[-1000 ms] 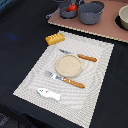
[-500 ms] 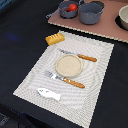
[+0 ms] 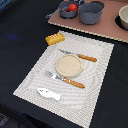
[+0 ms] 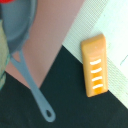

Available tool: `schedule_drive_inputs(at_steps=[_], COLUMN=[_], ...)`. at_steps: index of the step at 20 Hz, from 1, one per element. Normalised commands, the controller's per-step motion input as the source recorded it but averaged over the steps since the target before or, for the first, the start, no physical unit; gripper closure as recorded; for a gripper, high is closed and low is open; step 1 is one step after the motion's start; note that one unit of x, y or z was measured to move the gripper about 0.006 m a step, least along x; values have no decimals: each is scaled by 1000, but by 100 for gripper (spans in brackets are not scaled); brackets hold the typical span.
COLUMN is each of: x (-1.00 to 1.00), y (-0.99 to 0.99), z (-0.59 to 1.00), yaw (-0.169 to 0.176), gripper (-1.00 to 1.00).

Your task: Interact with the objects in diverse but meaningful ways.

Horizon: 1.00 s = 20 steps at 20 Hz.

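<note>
1. Exterior view, count: one pale placemat [image 3: 95, 60] lies on the dark table [image 3: 20, 40]. On the placemat are one round tan plate [image 3: 68, 64], one knife [image 3: 80, 56] and one fork [image 3: 65, 80], both with orange handles, one yellow-orange bread loaf [image 3: 55, 38] and one flat white fish [image 3: 49, 93].
2. The knife lies just beside the plate on its far side, the fork just beside it on the near side. The bread loaf sits at the placemat's far corner toward the exterior view's left; the fish lies near the placemat's near edge.
3. Behind the placemat is a brown board [image 3: 107, 27]. It carries two blue-grey pots: one pot [image 3: 68, 9] holds a red tomato [image 3: 72, 7], and the second pot [image 3: 91, 12] stands just beside it toward the exterior view's right. One pale bowl [image 3: 123, 17] is cut off at the frame edge.
4. Arm pose: neither the arm nor the end effector shows in this view.
5. Wrist view: the camera looks down on the bread loaf [image 4: 95, 65], whose four white slashes are plain here. It lies across the placemat [image 4: 107, 25] corner, partly over the dark table [image 4: 75, 107].
6. This view also shows a pot's long thin handle [image 4: 32, 82] reaching off the board [image 4: 55, 30] over the table, and a red patch in the picture's corner.
7. The end effector's fingers are outside this picture too, so I cannot tell how far it is open or whether it has hold of anything.
</note>
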Motion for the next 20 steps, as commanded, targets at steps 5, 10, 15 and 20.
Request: schedule_drive_inputs(at_steps=[5, 10, 15, 20], x=[572, 581, 530, 379], y=[-953, -897, -842, -866], z=[-98, -21, -16, -11], yaw=[0, 0, -22, -31], gripper=[-100, -100, -100, -100])
